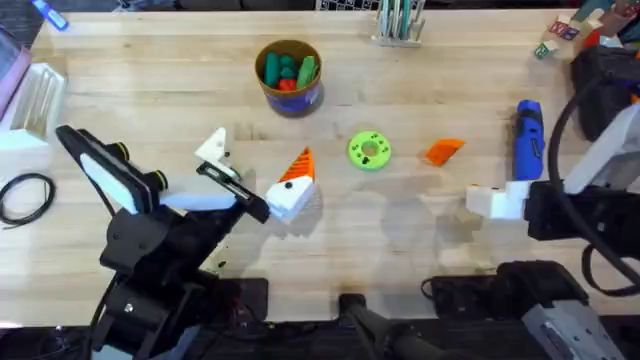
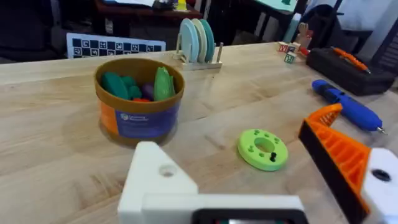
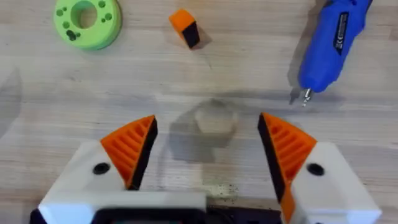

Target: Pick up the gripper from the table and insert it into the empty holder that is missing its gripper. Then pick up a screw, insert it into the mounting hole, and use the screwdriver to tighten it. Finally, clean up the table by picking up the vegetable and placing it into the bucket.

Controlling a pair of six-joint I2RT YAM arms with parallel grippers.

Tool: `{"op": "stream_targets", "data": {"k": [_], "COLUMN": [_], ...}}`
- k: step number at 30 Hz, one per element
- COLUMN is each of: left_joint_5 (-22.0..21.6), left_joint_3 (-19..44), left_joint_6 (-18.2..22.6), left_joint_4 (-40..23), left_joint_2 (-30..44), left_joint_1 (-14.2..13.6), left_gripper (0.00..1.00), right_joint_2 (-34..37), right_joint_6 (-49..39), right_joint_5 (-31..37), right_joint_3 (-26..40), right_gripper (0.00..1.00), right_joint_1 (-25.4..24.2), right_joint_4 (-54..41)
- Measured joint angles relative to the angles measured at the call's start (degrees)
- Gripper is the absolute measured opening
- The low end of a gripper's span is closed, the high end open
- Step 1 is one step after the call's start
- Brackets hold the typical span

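The loose orange ribbed gripper (image 1: 443, 150) (image 3: 185, 27) lies on the table between the green disc and the blue screwdriver (image 1: 527, 140) (image 2: 348, 106) (image 3: 329, 43). My left gripper (image 1: 255, 170) (image 2: 239, 180) is open and empty. One of its white blocks is the holder (image 1: 215, 148) (image 2: 158, 177), bare of any pad, while the other carries an orange pad (image 1: 300, 165) (image 2: 339, 155). My right gripper (image 1: 495, 200) (image 3: 208, 143) hovers open near the screwdriver, both orange pads fitted. The bucket (image 1: 289, 90) (image 2: 140, 118) holds green and red toy vegetables; which one is the task's vegetable I cannot tell.
A bright-green disc with holes (image 1: 369, 150) (image 2: 263, 149) (image 3: 87, 22) sits mid-table, a small dark piece in one hole. A dish rack (image 1: 400, 22) stands at the back, a black case (image 1: 605, 75) at the far right, a cable (image 1: 25, 195) at the left.
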Motion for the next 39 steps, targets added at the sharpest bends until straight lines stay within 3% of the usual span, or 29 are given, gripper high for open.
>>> {"op": "stream_targets", "data": {"k": [17, 20, 27, 32, 39], "left_joint_5": [-0.69, 1.69, 11.97, 19.15, 22.51], "left_joint_3": [0.00, 0.00, 0.00, 0.04, 0.04], "left_joint_6": [-0.11, -0.11, 0.46, 2.30, 3.11], "left_joint_4": [-0.07, 0.02, 0.24, 0.10, -0.04], "left_joint_2": [0.01, 0.01, 0.01, 0.01, 0.01], "left_joint_1": [0.00, 0.00, 0.00, 0.00, 0.00], "left_gripper": [0.987, 0.986, 0.987, 0.986, 0.987], "right_joint_2": [-0.01, 0.00, 0.00, 0.00, 3.07], "right_joint_6": [0.00, 0.00, 0.67, 1.16, -0.87], "right_joint_5": [0.00, 0.00, -0.92, -1.46, -1.46], "right_joint_3": [0.00, 0.00, 0.00, 0.00, 0.07], "right_gripper": [0.991, 0.991, 0.991, 0.991, 0.991], "right_joint_1": [0.00, 0.00, 0.00, 0.00, 0.00], "right_joint_4": [0.02, 2.13, 17.88, 17.94, 19.49]}}
